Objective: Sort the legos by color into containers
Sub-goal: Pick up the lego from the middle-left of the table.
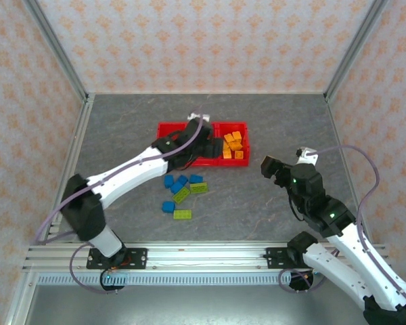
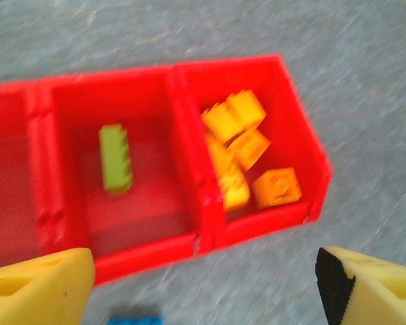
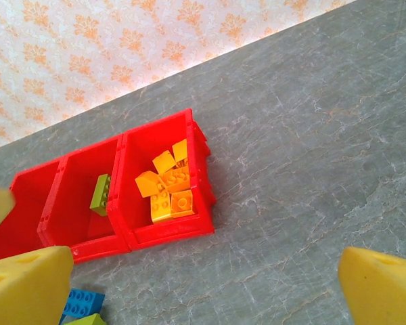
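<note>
Grey stone-look table (image 1: pixel 277 122) is boxed in by patterned walls (image 1: pixel 210 40) at the back and both sides, and an aluminium rail (image 1: pixel 203 254) runs along its near edge. Red containers (image 2: pixel 155 74) sit in a row near the middle, with bare table behind them and a wide bare stretch to their right. Orange-yellow bricks (image 2: pixel 247 156) are piled in the right-hand bin, and one lime green brick (image 2: pixel 115 159) lies flat in the middle bin. Loose bricks (image 1: pixel 181 193), blue and green, are scattered just in front of the row's near edge, apart from it. The left gripper (image 2: pixel 203 298) hangs over the near rim of the bins, jaws spread wide and empty. The right gripper (image 3: pixel 203 291) is well to the right over bare table, jaws also wide apart and holding nothing
</note>
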`<state>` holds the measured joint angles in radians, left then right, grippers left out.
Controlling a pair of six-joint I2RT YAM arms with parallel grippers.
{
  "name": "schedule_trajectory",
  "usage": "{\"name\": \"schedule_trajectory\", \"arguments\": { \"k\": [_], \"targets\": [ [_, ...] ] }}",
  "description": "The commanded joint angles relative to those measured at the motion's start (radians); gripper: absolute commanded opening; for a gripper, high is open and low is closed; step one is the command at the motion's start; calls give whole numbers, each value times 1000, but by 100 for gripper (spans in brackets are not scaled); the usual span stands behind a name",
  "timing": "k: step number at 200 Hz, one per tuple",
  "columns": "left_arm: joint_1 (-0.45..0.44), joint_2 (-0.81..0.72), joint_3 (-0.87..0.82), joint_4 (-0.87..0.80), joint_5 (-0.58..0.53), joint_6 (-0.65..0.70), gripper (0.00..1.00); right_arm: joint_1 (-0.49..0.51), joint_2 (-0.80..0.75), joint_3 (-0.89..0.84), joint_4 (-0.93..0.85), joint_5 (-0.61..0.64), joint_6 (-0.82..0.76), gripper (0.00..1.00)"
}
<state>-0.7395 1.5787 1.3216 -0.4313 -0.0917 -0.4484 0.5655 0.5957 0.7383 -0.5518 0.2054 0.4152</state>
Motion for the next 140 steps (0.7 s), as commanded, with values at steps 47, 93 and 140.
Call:
{"name": "schedule_trajectory", "arguments": {
  "k": [47, 93, 140],
  "targets": [
    [-236, -128, -341, -224, -130, -401, 98, -2, 31, -20, 12, -14, -19, 100],
    [-335, -171, -472, -261, -125, -638, 98, -3, 27, -17, 6, -21, -16, 100],
    [-364, -220, -582, -205, -94, -724, 98, -3, 28, -19, 10, -25, -18, 100]
  ]
}}
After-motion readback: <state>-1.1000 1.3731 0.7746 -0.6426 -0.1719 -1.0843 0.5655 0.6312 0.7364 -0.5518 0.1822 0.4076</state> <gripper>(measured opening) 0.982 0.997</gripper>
